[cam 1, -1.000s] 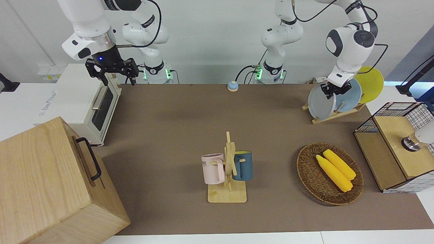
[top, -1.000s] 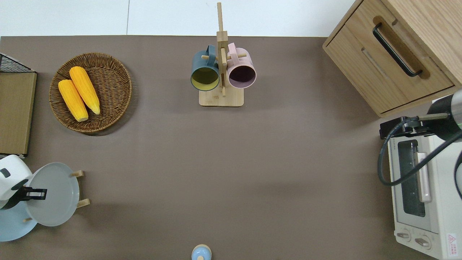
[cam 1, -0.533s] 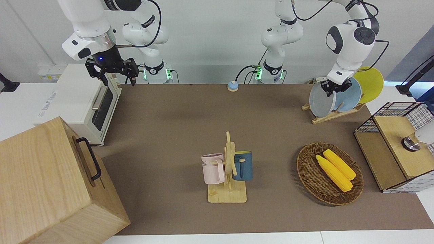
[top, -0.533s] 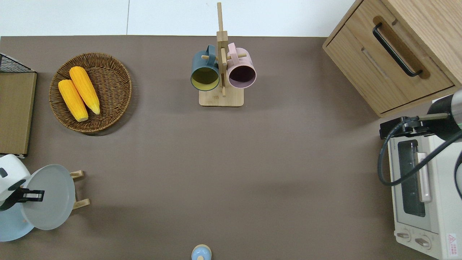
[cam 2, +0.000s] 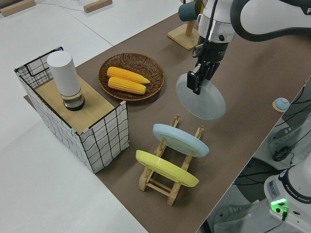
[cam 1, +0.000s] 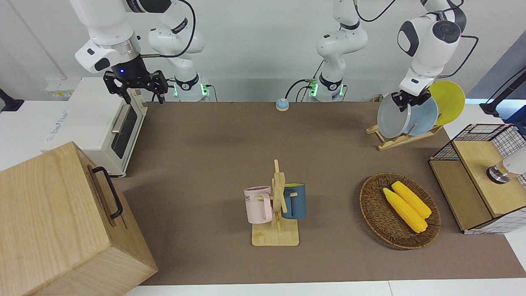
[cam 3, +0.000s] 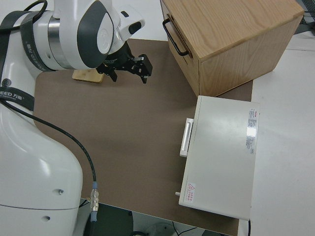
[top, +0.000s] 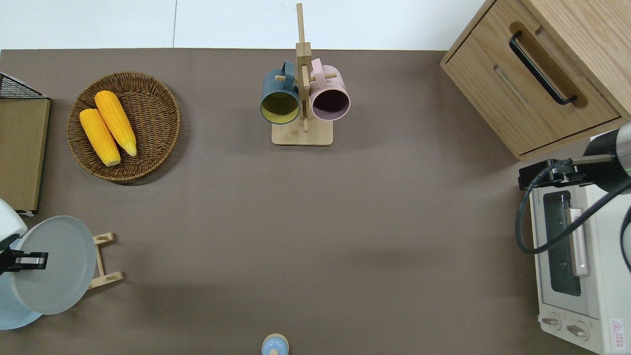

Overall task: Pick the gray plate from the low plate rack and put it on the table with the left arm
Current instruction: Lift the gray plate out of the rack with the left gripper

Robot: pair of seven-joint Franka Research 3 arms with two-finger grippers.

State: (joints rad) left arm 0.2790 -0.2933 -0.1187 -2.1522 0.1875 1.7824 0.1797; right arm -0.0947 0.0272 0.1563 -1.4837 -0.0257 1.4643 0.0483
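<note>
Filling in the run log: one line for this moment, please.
phase: lift | left gripper: shut on gray plate, clear of rack | blue plate, yellow plate: in rack | right arm: parked

a robotics lab dressed as a mock kitchen: two white arms bolted at a brown-covered table [cam 1: 213, 139] against bare white walls, cables trailing. well apart from the left gripper [cam 1: 404, 102] stand kitchen props: a toaster oven [cam 1: 98, 123], a mug stand [cam 1: 277, 205], a basket of corn [cam 1: 400, 209].
</note>
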